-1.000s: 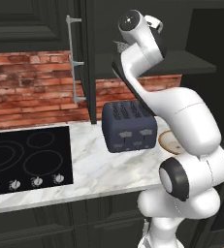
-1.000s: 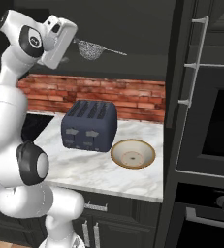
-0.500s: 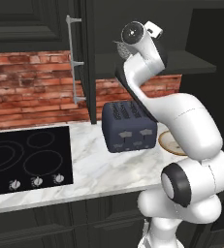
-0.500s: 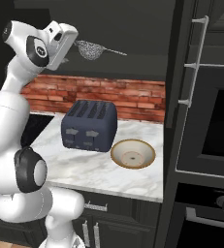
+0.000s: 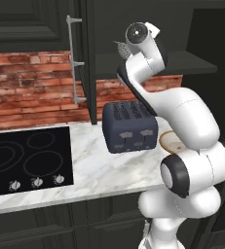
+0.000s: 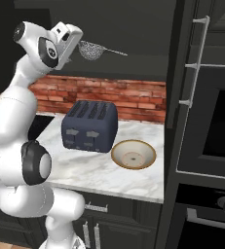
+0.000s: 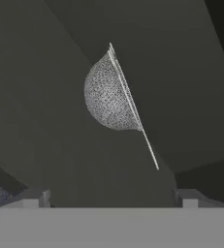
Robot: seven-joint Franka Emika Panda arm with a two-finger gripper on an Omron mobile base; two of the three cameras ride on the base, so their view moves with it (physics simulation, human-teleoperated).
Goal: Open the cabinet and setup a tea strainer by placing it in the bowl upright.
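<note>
The cabinet (image 6: pixel 181 58) stands open, its two doors swung out with their silver bar handles (image 5: pixel 73 59) facing me. The tea strainer (image 6: pixel 91 49) rests on the cabinet shelf, mesh basket to the left and thin handle pointing right. In the hand view the tea strainer (image 7: pixel 109 95) hangs straight ahead, a short way beyond my fingertips (image 7: pixel 36 196). My gripper (image 6: pixel 78 44) is open just left of the basket, holding nothing. The tan bowl (image 6: pixel 133 154) sits empty on the marble counter to the right of the toaster (image 6: pixel 89 126).
A black cooktop (image 5: pixel 24 158) lies at the counter's left. A brick backsplash (image 5: pixel 31 92) runs behind it. A built-in oven (image 6: pixel 214 131) fills the tall unit on the right. The open right door (image 6: pixel 196 63) juts out above the bowl's right side.
The hand has come down slightly and moved closer to the tea strainer on the shelf. The jaws have stayed open, and strainer and bowl have not moved.
</note>
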